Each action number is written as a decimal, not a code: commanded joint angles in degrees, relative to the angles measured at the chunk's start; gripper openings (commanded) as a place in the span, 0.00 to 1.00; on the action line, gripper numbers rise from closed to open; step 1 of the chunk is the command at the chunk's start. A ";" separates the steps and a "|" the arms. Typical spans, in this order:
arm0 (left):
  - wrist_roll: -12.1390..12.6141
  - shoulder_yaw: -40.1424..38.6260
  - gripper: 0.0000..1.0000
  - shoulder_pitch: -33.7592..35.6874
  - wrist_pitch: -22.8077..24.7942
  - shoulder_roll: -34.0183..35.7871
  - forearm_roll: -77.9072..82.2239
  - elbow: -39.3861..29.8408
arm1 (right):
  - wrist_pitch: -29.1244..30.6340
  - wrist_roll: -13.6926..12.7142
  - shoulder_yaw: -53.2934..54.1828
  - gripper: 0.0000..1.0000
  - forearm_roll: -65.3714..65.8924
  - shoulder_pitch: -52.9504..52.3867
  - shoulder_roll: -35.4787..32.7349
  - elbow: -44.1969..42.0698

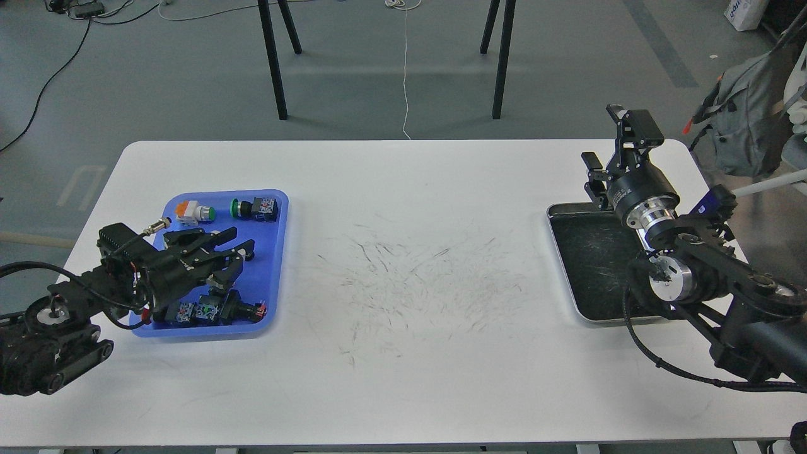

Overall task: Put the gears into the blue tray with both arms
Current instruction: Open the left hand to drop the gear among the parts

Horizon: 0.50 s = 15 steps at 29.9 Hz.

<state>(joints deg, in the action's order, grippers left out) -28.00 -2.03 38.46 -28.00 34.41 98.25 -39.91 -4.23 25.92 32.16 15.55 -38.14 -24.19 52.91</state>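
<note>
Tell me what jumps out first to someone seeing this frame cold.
The bright blue tray at the table's left, holding push-button switches with coloured caps, with the left tool spread open low over its middle. On the right, the steel tray with its dark scratched bottom, the right tool raised above its far edge. Between them lies a patch of dark scuff marks on the white table.

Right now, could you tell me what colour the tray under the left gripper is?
Bright blue tray, clearest in the head view.
</note>
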 commanded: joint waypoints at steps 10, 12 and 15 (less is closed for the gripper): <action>0.00 -0.78 0.82 3.72 0.00 0.66 -29.15 -3.15 | -0.43 -0.08 0.00 0.97 0.00 -0.97 -0.33 0.88; 0.00 -0.96 0.83 5.12 0.00 0.66 -33.01 -3.86 | -0.52 -0.08 0.00 0.97 0.00 -0.97 -0.51 1.23; 0.00 -1.48 0.87 7.06 2.40 0.84 -41.35 -4.83 | -0.61 -0.08 0.00 0.97 0.00 -0.97 -0.69 1.58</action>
<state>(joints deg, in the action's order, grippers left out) -27.98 -3.04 43.66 -27.93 35.13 64.51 -43.91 -4.76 25.83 32.17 15.56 -39.10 -24.74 54.22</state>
